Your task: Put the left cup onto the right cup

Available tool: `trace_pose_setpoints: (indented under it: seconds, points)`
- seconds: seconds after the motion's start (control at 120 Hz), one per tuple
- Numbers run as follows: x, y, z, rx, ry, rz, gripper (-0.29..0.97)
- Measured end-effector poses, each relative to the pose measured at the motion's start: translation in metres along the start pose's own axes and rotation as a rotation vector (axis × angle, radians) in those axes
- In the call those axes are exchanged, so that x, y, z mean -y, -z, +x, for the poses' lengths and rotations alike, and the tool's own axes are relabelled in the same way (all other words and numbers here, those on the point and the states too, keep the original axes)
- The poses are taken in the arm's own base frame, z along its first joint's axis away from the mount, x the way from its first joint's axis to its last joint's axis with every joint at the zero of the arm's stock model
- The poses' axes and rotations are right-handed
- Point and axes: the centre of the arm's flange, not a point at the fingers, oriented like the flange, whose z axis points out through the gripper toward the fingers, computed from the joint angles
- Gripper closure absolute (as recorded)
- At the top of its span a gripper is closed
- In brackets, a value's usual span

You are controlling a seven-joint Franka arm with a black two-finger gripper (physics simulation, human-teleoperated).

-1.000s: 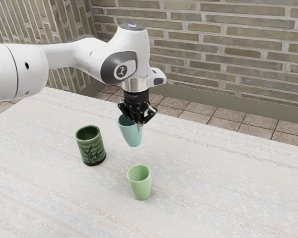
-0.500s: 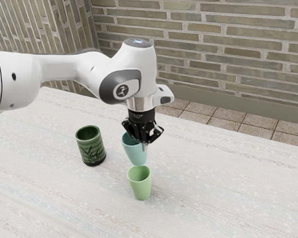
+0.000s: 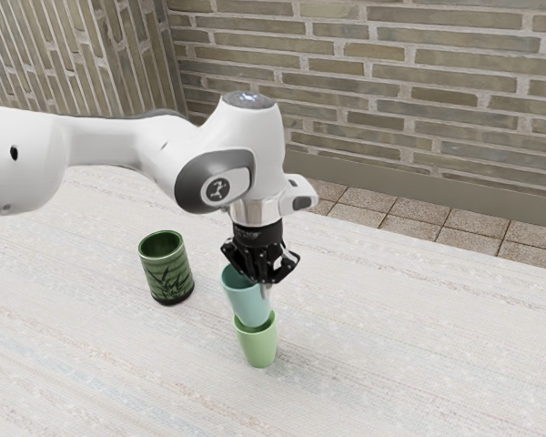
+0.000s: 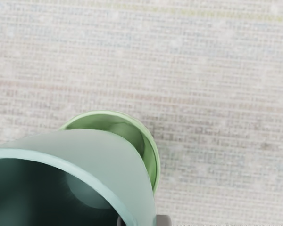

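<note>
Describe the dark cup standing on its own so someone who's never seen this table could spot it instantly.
On the pale table before the brick wall, find the white arm holding a teal cup at the mouth of a light green cup. Toward the exterior view's left of that pair stands the dark green cup, upright and apart. It alone is dark and leaf-patterned.

Count of items on inspection.

Cups: three in total.
- One pale teal smooth tapered cup [image 3: 243, 299].
- One light green smooth tapered cup [image 3: 257, 343].
- One dark green glazed cylindrical cup with a leaf pattern [image 3: 166, 267].

By shape: two tapered, one cylindrical. By colour family: two green, one teal.

Tables: one pale, woven-textured table [image 3: 419, 346].

Robot arms: one white jointed arm [image 3: 118, 146].

Grippers: one black two-finger gripper [image 3: 263, 279].

Brick walls: two, a grey-brown back wall [image 3: 437, 82] and a side wall [image 3: 55, 55].
</note>
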Motion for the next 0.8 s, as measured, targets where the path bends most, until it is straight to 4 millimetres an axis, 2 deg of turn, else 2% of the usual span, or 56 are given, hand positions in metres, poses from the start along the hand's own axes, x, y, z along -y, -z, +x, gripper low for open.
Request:
trace_pose_setpoints:
  seconds: [0.267,0.425,0.525,0.575,0.683,0.75,0.8]
  points:
    - [-0.002,-0.007,0.000,0.004,0.022,-0.008,0.78]
    - [-0.002,-0.005,0.003,-0.011,0.035,-0.027,0.42]
    - [-0.002,0.004,0.008,-0.031,0.041,-0.041,0.26]
    - [-0.002,0.019,0.014,-0.053,0.047,-0.053,0.21]
    - [0.005,0.089,0.033,-0.124,0.069,-0.084,0.13]
    - [0.018,0.133,0.041,-0.150,0.086,-0.089,0.09]
    - [0.036,0.146,0.046,-0.142,0.099,-0.078,0.07]
